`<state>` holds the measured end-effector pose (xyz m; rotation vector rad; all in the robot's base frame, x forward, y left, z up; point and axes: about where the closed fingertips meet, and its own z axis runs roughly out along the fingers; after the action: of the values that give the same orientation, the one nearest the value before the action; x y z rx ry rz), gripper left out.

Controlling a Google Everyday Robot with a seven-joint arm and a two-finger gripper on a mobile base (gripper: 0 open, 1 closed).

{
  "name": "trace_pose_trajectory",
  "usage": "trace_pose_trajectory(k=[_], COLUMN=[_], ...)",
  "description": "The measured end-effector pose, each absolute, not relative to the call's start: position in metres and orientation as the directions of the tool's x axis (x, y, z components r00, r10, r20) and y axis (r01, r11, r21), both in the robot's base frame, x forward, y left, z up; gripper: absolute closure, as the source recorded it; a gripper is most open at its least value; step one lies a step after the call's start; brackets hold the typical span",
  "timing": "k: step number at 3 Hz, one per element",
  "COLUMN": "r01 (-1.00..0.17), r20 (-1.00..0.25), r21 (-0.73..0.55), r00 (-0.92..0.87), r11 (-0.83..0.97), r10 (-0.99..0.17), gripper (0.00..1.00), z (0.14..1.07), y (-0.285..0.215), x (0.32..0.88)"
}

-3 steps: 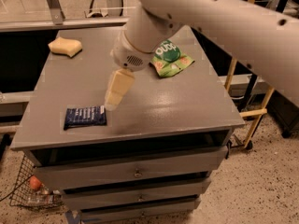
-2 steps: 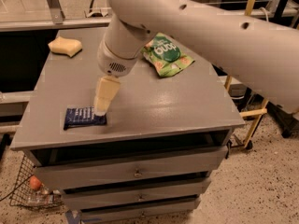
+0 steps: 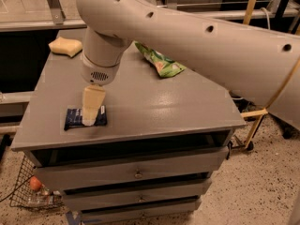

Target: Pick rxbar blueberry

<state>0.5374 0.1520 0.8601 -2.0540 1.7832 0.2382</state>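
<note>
1. The end effector (image 3: 89,118) is low over the front-left part of the grey worktop (image 3: 159,109), its pale tip pointing down at a tilt.
2. The rxbar blueberry (image 3: 71,119) lies flat right under that tip, near the front-left edge, with dark wrapper showing on both sides.
3. Spread or pressed together? Cannot tell from this angle, and contact with the bar is unclear too.
4. The big arm (image 3: 197,41) sweeps in from the upper right.
5. A yellow sponge (image 3: 65,46) sits at the back-left corner, and a green snack bag (image 3: 161,62) lies toward the back, well apart from the bar.
</note>
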Motion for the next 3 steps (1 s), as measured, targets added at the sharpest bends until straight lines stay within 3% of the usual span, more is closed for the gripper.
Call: trace_pose_trajectory(k=[3], r01=[-0.981], r20=[-0.232], r21=[-0.171], r00=[0.132], r11=[-0.093], r10=[-0.964], gripper=[0.0], z=[0.828], y=[0.17], x=[0.533])
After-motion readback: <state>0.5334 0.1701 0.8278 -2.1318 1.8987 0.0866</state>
